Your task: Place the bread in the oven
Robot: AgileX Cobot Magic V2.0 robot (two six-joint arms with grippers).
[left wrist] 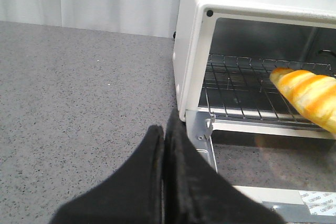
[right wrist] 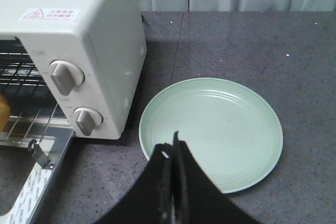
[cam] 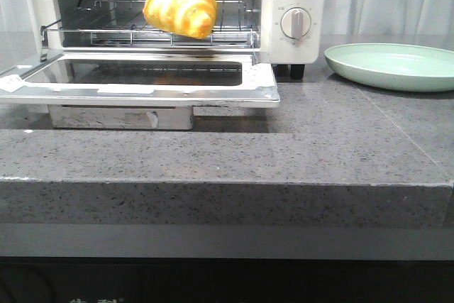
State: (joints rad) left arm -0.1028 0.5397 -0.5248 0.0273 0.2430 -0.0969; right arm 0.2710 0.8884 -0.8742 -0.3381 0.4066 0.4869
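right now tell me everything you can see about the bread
The bread is a croissant-shaped roll, glossy golden-yellow with orange-brown ridges and paler stripes, and it looks smooth. It lies on its side on the wire rack inside the oven, near the rack's front edge, with the door dropped open below it. Only the rack touches it. Neither end effector is near it; the left wrist view shows one tapered end.

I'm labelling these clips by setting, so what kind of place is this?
Probably a kitchen-style counter, perhaps a staged one: a white toaster oven with bread on its rack, a pale green plate, and a grey speckled stone countertop.
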